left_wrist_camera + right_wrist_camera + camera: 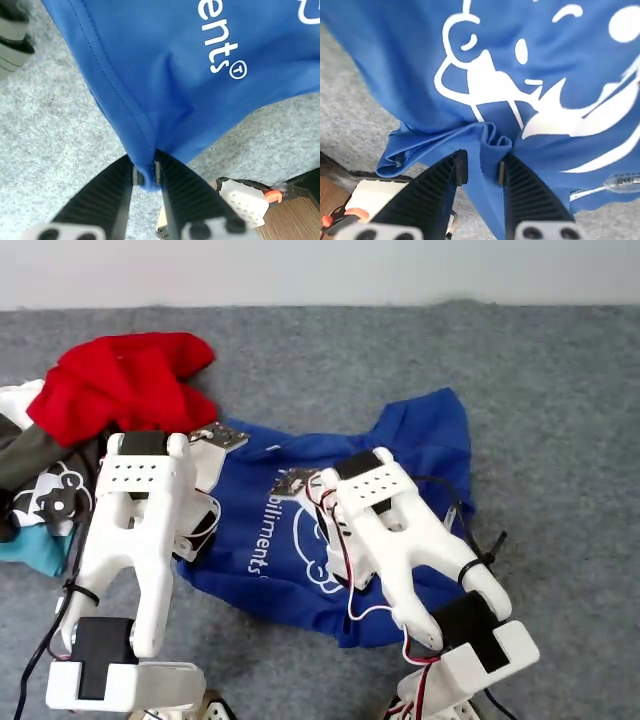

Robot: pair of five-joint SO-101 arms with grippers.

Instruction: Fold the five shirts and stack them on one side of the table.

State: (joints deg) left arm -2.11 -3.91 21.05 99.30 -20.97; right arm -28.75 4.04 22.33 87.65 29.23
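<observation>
A blue shirt [420, 445] with white print lies crumpled in the middle of the grey table, partly under both white arms. My left gripper [145, 176] is shut on the blue shirt's [165, 65] hemmed edge, the cloth pinched between its black fingers [107, 192]. My right gripper [480, 167] is part open around a bunched fold of the blue shirt [520, 75] just below the white cartoon print. In the high view the left gripper [205, 525] sits at the shirt's left edge and the right gripper [345, 565] over its printed middle. A red shirt [125, 380] tops a pile at the far left.
Under the red shirt lie a dark grey shirt [25, 455] and a teal and white printed one [40, 515]. The grey carpet-like table surface [560, 390] stretches open to the right. A wooden strip [295, 220] shows at the table's near edge.
</observation>
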